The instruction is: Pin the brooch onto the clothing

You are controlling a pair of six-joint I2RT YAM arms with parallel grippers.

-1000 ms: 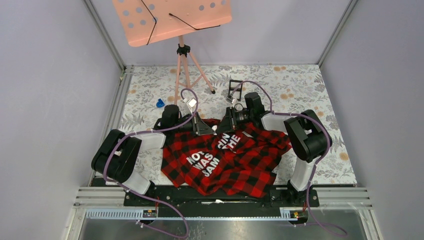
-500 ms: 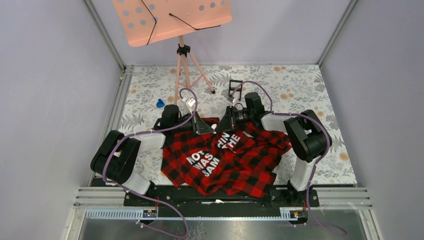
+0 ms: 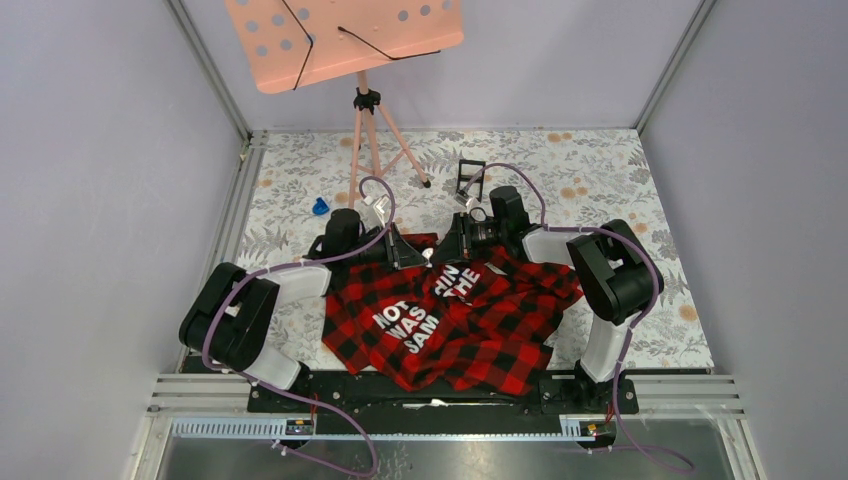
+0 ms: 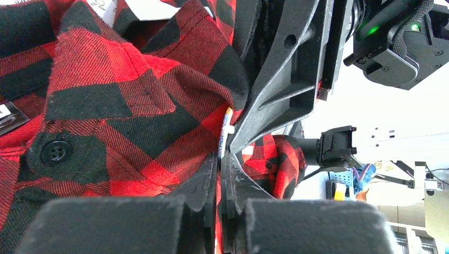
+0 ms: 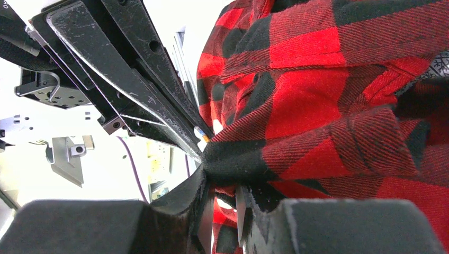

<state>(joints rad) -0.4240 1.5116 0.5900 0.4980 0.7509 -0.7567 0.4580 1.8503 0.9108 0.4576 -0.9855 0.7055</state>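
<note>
At the far edge of the red-and-black check flannel shirt with white block letters (image 3: 480, 325), spread on the floral tabletop (image 3: 620, 180), my two end effectors meet tip to tip. My left end effector (image 4: 221, 156) is pinched closed on the small pale round brooch (image 4: 226, 128), seen edge-on at its tips, just against the shirt. My right end effector (image 5: 222, 180) is clamped on a bunched fold of the shirt.

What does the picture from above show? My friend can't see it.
A robot's left pincer and right pincer meet at the far edge of a crumpled red-and-black checked shirt with white letters, on a flowery table. A pink music stand stands behind.
</note>
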